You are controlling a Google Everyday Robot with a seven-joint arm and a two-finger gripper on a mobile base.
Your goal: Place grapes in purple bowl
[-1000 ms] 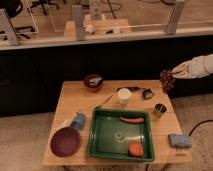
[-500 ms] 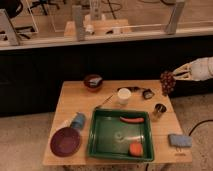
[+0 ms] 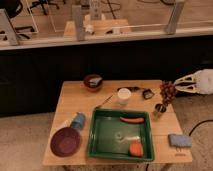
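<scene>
Raised a little since the earlier frames, the gripper [image 3: 176, 83] is hanging at the right edge of the wooden table [image 3: 75, 97]. Its fingers are pinching the grapes [image 3: 167, 93], which are dangling just below the fingertips, off the surface. Right beneath the bunch a small metal cup [image 3: 160, 108] is standing. Left of the gripper a white cup [image 3: 123, 95] is sitting, and farther left a small dark bowl [image 3: 93, 81]. Down and left, a green tray [image 3: 102, 137] is holding an orange stick [image 3: 131, 120] and a round orange fruit [image 3: 135, 148]. The purple bowl [image 3: 65, 141] is lying well apart, far down-left at the opposite corner. Behind the table a glass partition [image 3: 125, 20] is running across the room.
</scene>
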